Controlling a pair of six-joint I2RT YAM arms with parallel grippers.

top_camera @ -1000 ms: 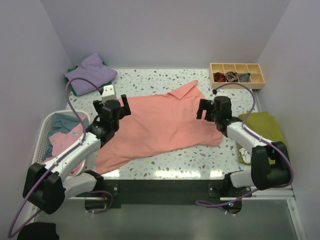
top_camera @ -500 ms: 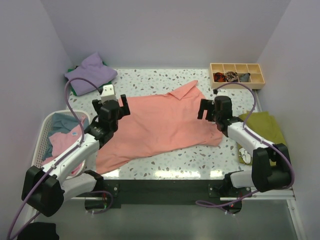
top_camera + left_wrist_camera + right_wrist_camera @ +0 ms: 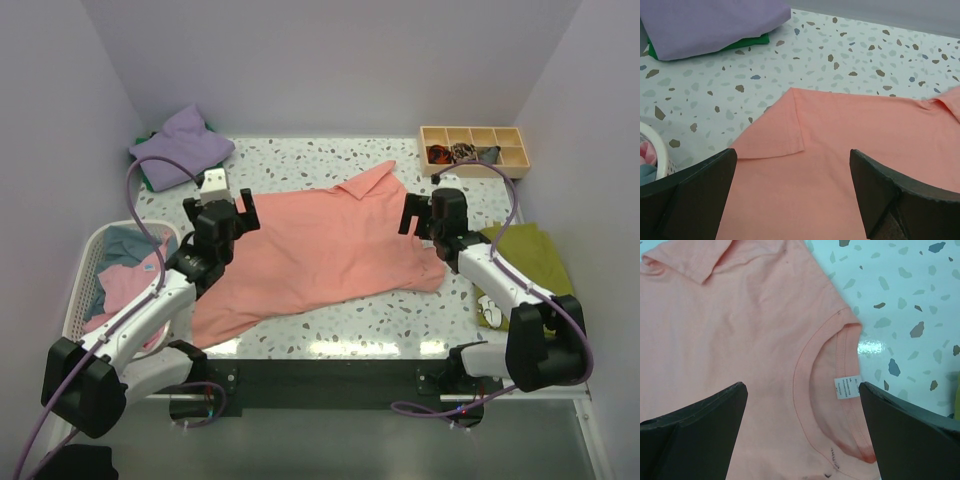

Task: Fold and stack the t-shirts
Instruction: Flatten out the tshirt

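The large salmon-pink t-shirt (image 3: 320, 250) lies spread flat across the middle of the table. My left gripper (image 3: 222, 212) is open and empty above its left end (image 3: 775, 135), fingers (image 3: 690, 195) wide apart. My right gripper (image 3: 420, 215) is open and empty above the neck opening with its white label (image 3: 846, 387). The shirt fills most of the left wrist view (image 3: 865, 150) and the right wrist view (image 3: 730, 340). A folded lavender shirt (image 3: 180, 145) lies on a green one (image 3: 150, 182) at the back left.
A white basket (image 3: 85, 262) at the left holds pink (image 3: 125, 285) and light blue (image 3: 120, 243) shirts. An olive-green garment (image 3: 520, 255) lies at the right edge. A wooden compartment tray (image 3: 473, 150) stands at the back right. Walls close in on three sides.
Both grippers have risen a little, staying open above the salmon shirt. The shirt has not moved.
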